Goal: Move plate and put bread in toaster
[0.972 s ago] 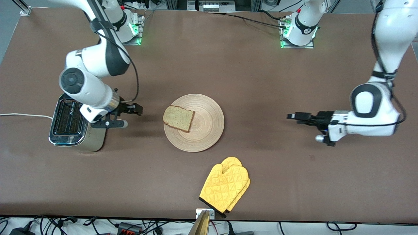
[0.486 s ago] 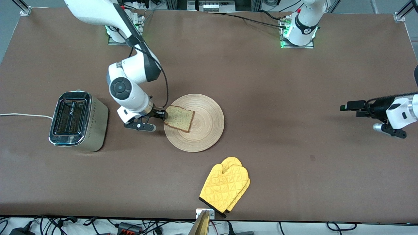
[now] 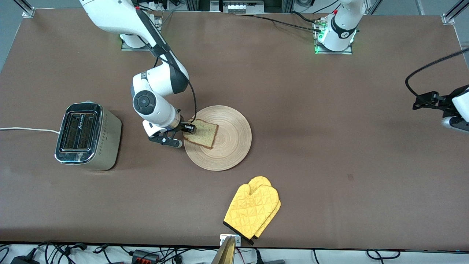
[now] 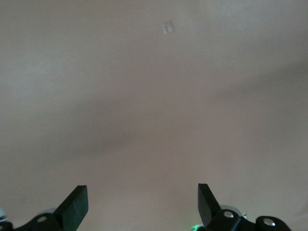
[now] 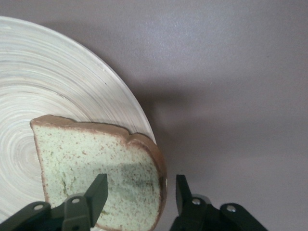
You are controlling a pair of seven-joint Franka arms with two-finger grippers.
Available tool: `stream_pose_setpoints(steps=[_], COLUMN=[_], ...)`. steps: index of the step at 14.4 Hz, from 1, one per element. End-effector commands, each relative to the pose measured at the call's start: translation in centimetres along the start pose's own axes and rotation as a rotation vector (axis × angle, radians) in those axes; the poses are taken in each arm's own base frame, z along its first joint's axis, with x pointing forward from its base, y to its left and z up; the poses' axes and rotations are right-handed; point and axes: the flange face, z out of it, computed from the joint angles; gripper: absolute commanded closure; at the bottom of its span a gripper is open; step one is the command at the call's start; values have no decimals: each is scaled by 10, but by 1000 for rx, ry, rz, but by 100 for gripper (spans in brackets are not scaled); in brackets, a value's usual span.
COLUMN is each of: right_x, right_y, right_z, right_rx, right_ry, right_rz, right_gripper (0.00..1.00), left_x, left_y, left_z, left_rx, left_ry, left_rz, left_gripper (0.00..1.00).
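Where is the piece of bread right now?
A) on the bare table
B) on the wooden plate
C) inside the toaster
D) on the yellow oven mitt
B: the bread lies on the plate, at its edge toward the toaster, with the right gripper around its edge.

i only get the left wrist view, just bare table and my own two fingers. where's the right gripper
Observer: The right gripper is at the bread, its fingers straddling the slice's edge toward the right arm's end.
Operator: is the bread off the plate yet
Observer: No, it lies flat on the plate, overhanging the rim.
Operator: anything in the toaster
Observer: The toaster stands toward the right arm's end, both slots empty.
Operator: where am i in all this
Observer: The left gripper waits open over bare table at the left arm's end. A yellow oven mitt lies nearer the front camera than the plate.
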Motion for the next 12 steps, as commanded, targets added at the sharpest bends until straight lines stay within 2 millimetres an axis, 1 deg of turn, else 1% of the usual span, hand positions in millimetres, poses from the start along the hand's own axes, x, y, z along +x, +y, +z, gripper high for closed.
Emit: stream_pose_setpoints(steps=[1,3,4,5,6,8,9,10,11,12], right_x=[-1,-1,-1,-1,-1,-1,-1,0,0,0], right_y=[0,1,1,1,1,1,1,1,1,1], right_z=[10,14,15,15,15,14,14,12,12,11], right_rx=[1,-5,-5,-5,-4,-3,-4,-1,-1,0], right_ry=[-19,-26,-26,-28,-27,-26,-27,-25,-23,-24], right_rz=[17,18,17,18,18,14,13,12,12,11], right_gripper=[37,37,38,41,46,64,75,85,91,94], left_x=[-6,-7,-7,-5,-10,-13,-12,-14,-18,-31], left_y=[1,-6,-3,8,23,31,31,33,31,27], left_z=[-19,-16,-20,-24,-37,-41,-40,-43,-42,-38], left_rx=[30,18,28,48,83,107,101,57,-15,-61], left_ry=[-36,-35,-27,-24,-15,-16,-11,13,36,48], left_rz=[-11,-28,-28,-29,-82,-207,-222,-224,-231,-254], left_gripper=[0,0,0,0,0,0,0,0,0,0])
